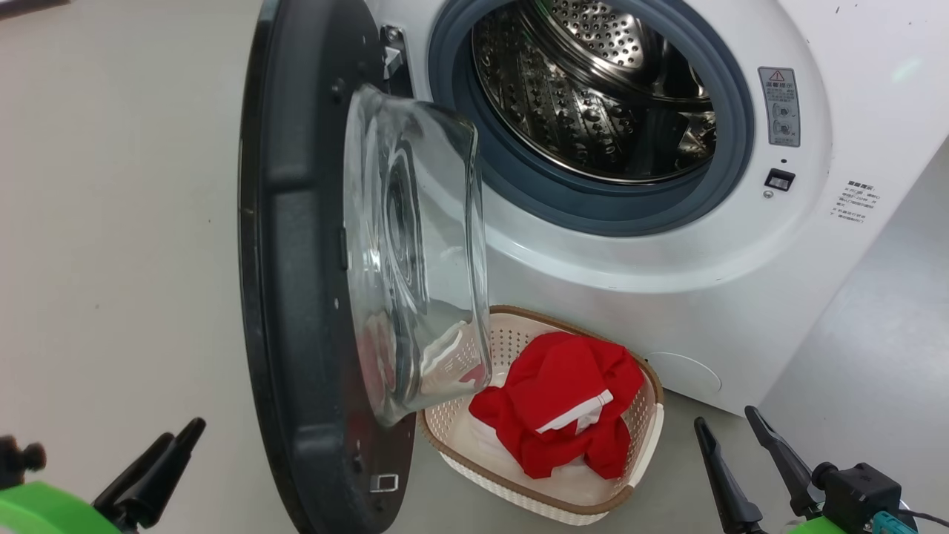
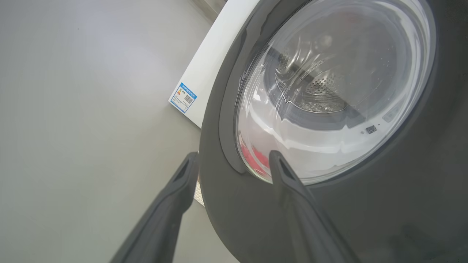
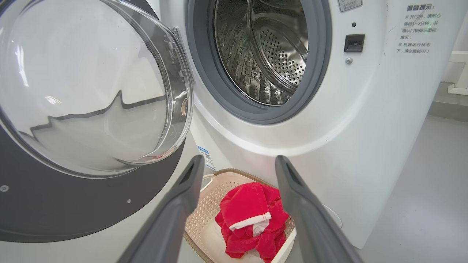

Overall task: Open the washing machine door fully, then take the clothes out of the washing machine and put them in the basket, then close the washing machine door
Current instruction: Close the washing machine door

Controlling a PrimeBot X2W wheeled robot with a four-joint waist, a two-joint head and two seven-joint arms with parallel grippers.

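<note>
The washing machine [image 1: 667, 297] stands ahead with its steel drum [image 1: 593, 96] exposed; I see no fabric inside. The washing machine door [image 1: 296, 297] hangs wide open on the left, edge-on, its glass bowl [image 1: 415, 245] bulging rightward. The basket [image 1: 460, 426] sits on the floor under the opening, holding the red clothes [image 1: 563, 386]. My left gripper [image 1: 182, 432] is low, left of the door and apart from it. It faces the door's outer side [image 2: 365, 204], and the left gripper [image 2: 233, 155] is open and empty. My right gripper [image 1: 725, 417], the same right gripper [image 3: 239, 159], is open to the right of the basket [image 3: 204, 208] and clothes [image 3: 248, 204].
Bare grey floor [image 1: 111, 259] spreads left of the door, and more floor [image 1: 875, 356] lies right of the machine. A latch slot [image 1: 779, 179] and a warning label [image 1: 778, 106] sit right of the opening. A blue sticker [image 2: 183, 98] marks the machine's side.
</note>
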